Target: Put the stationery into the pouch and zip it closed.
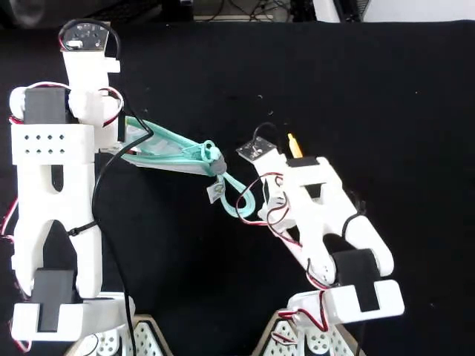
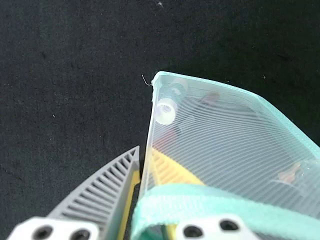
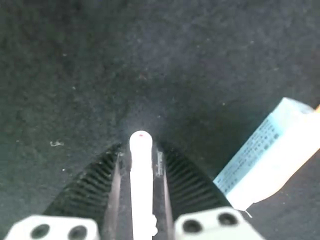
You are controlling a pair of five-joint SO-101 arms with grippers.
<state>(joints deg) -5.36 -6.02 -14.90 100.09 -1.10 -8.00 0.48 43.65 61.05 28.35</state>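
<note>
**Easy to Miss the Pouch Mouth**

Clamped shut on a white pen [image 3: 141, 175] with the right end effector [image 3: 140, 147], low over the counter [image 1: 386, 89] beside an eraser [image 3: 265, 155]. Pinched the clear mint-trimmed pouch [image 2: 225, 145] by its edge with the left end effector [image 2: 144, 170], nearby. Could snag the pen on the trim if angled wrong, dragging the pouch free.

Between the two arms on the table [image 1: 386, 89]: the pouch [image 1: 174, 152], one end pinched in the left gripper [image 2: 145, 172], the other end toward the right arm. Inside the pouch, near its far corner: small stationery pieces [image 2: 165, 111]. Trailing from the pouch's free end toward the table's front, just left of the right arm: a strap loop [image 1: 243, 202]. Clamped lengthways in the right gripper [image 3: 140, 150]: a pen [image 3: 141, 180]. On the table, near that gripper: an eraser [image 3: 260, 160].
</note>
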